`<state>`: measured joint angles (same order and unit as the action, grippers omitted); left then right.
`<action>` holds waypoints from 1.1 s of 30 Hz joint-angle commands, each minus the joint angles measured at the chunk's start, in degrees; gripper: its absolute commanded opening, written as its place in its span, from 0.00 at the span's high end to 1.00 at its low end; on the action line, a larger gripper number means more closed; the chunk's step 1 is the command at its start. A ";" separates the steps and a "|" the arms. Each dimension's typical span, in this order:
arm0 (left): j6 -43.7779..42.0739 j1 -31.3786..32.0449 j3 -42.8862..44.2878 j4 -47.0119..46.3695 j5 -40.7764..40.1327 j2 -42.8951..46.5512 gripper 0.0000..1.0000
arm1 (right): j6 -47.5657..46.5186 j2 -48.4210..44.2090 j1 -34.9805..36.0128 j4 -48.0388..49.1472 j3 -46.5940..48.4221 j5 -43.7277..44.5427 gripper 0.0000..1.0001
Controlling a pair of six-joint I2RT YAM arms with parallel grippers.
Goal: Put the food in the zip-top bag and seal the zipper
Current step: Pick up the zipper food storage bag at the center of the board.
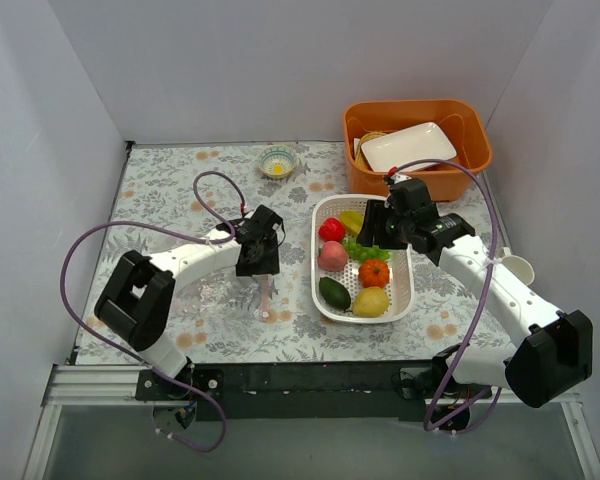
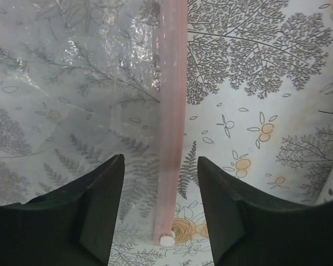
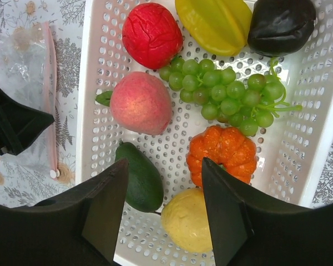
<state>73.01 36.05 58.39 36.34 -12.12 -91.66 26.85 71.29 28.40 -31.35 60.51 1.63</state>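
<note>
The left claw point(image 2: 161, 205) stood wide open and empty, its fingers straddling the pink zipper point(image 2: 172, 111) of the zip-top bag point(image 2: 72, 100), which lay flat on the tabletop point(image 2: 266, 66) beside the white basket point(image 3: 91, 111). The right claw point(image 3: 164, 185) also hung open, holding nothing, above that basket, where the food lay: red fruit point(image 3: 151, 34), peach point(image 3: 140, 102), grapes point(image 3: 227, 94), pumpkin point(image 3: 230, 155), avocado point(image 3: 141, 180), two yellow pieces. Farther back, an orange bin point(image 1: 470, 150) held a white plate point(image 1: 408, 146).
</note>
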 commanded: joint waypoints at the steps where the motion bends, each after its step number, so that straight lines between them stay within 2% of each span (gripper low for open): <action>1: 2.83 0.86 2.34 1.81 -3.96 -1.33 0.48 | 0.04 -1.41 -0.45 1.91 -0.83 -1.19 0.38; 4: 3.28 1.30 2.78 1.90 -4.84 -2.47 0.48 | 0.04 -1.50 -0.54 2.44 -1.36 -1.19 0.39; 7: 3.80 1.39 3.22 1.90 -5.54 -3.70 0.56 | 0.31 -1.50 -0.54 2.87 -1.89 -3.03 0.40; 11: 4.07 1.65 4.36 1.81 -6.07 -4.93 0.60 | 0.48 -1.41 -0.54 3.49 -2.59 -4.35 0.40; 25: 4.33 1.92 5.86 2.25 -7.13 -6.43 0.99 | 1.10 -0.89 -0.54 5.60 -4.26 -8.66 0.46; 33: 4.51 1.92 6.03 2.69 -8.18 -3.54 1.00 | 1.19 0.08 -0.54 7.44 -4.26 -13.05 0.46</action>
<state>76.99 37.67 62.72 38.81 -17.93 -98.59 27.77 71.20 28.12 -27.20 56.34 -7.49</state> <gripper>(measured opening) 0.010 0.533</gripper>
